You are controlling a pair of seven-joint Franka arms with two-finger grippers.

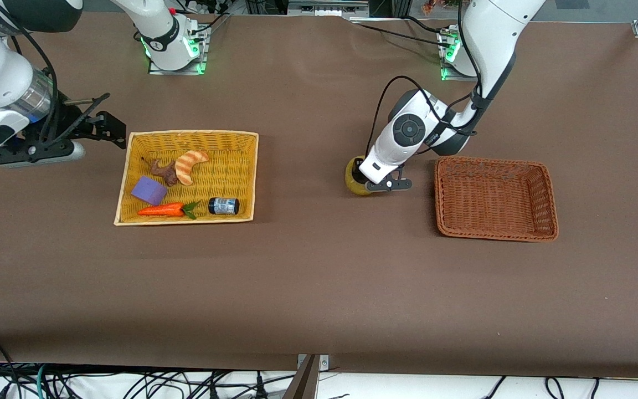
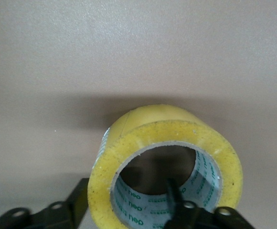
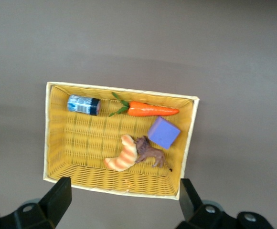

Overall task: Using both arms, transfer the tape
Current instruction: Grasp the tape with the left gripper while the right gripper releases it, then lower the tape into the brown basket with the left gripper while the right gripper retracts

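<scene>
The tape [image 1: 355, 178] lies flat on the brown surface [image 1: 319, 288], between the yellow basket [image 1: 128, 176] and the brown basket [image 1: 547, 191], nearer the brown one. The left pincer [image 1: 364, 178] is down at it, one finger [image 2: 175, 196] inside the core and the other outside the roll; whether they press the wall I cannot tell. The right pincer [image 1: 109, 126] hangs spread over the surface beside the yellow basket, at the right arm's end, while that arm moves.
</scene>
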